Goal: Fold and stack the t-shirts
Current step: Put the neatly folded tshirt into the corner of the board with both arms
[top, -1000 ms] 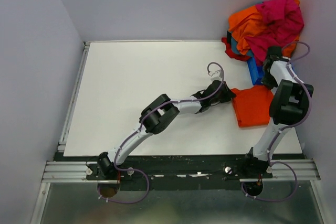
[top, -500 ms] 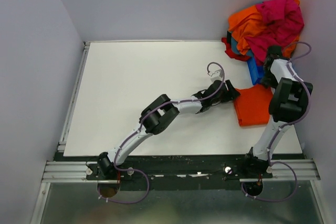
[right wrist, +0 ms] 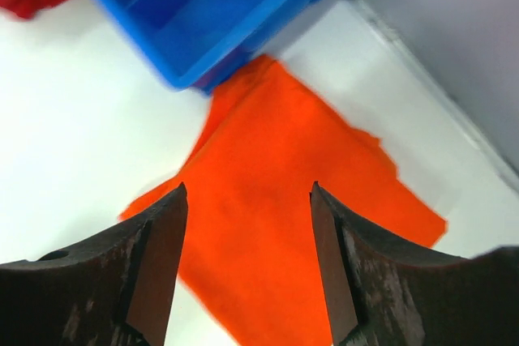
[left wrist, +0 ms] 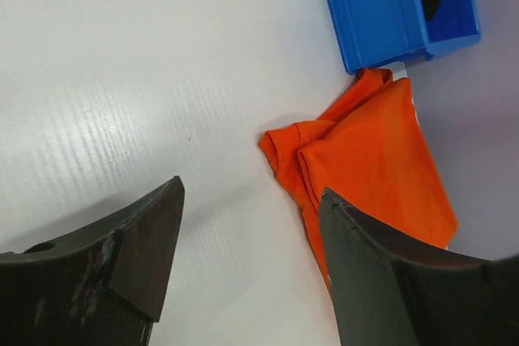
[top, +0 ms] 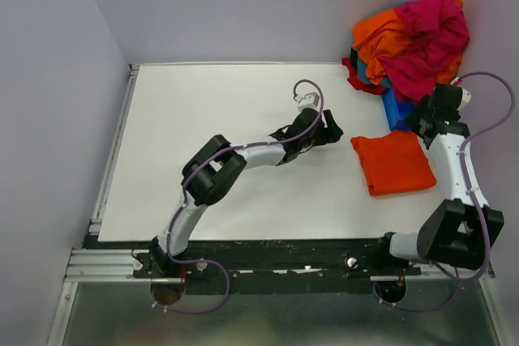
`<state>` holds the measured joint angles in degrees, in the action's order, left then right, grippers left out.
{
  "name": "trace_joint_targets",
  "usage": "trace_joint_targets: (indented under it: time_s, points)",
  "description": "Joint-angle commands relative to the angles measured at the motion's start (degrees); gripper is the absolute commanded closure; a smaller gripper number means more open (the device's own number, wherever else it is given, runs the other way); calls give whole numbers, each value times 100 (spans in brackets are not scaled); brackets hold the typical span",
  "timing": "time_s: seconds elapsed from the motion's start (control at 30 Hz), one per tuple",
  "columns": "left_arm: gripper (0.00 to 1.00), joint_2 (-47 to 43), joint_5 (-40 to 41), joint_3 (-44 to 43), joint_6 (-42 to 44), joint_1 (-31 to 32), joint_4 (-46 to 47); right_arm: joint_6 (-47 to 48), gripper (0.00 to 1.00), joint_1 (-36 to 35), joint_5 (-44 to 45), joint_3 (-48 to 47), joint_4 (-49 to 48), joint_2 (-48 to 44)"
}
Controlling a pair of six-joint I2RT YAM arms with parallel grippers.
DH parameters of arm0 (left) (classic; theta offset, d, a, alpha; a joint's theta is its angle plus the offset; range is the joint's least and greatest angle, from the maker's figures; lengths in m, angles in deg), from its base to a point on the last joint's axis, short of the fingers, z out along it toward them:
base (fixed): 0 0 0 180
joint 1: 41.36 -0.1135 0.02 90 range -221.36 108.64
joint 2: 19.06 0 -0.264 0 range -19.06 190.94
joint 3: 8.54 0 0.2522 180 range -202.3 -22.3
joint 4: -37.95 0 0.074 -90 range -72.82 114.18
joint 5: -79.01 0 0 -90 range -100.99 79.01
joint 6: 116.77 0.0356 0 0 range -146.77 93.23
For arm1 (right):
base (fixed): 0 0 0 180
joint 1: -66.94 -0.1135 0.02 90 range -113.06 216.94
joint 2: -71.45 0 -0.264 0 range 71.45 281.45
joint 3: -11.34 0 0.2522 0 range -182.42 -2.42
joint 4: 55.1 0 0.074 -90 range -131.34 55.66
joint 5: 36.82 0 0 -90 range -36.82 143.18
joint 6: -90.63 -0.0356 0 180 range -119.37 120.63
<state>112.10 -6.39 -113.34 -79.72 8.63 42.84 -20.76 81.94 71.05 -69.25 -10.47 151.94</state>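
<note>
Orange t-shirt [top: 395, 164], folded into a rough rectangle, lies flat at the right of the white counter [top: 219, 119], its far corner just beside the blue bin [top: 395, 109]. Both arms have drawn off it: the left arm now reaches over bare counter to its left, and the right arm has swung out to the right edge. A second ago shut, the left fingers [left wrist: 138, 249] and right fingers [right wrist: 154, 257] now stand wide and empty. The bin, far right, is heaped with orange, magenta and red t-shirts [top: 418, 34] that spill over. The left wrist view shows the folded shirt's bunched left edge. The right wrist view shows the bin's blue inside.
</note>
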Motion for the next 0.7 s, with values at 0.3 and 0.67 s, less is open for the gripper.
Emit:
trace_joint_targets:
  time_s: [0.3,0.67]
  points:
    - [12,-3963,1894,2915,1585,27,-626,143,36,-1979,-1297,1356,-1373,-2115]
    - [1,-7048,3195,4779,2175,-42,-2181,-120,0,-3223,-2726,2023,-2058,-3143]
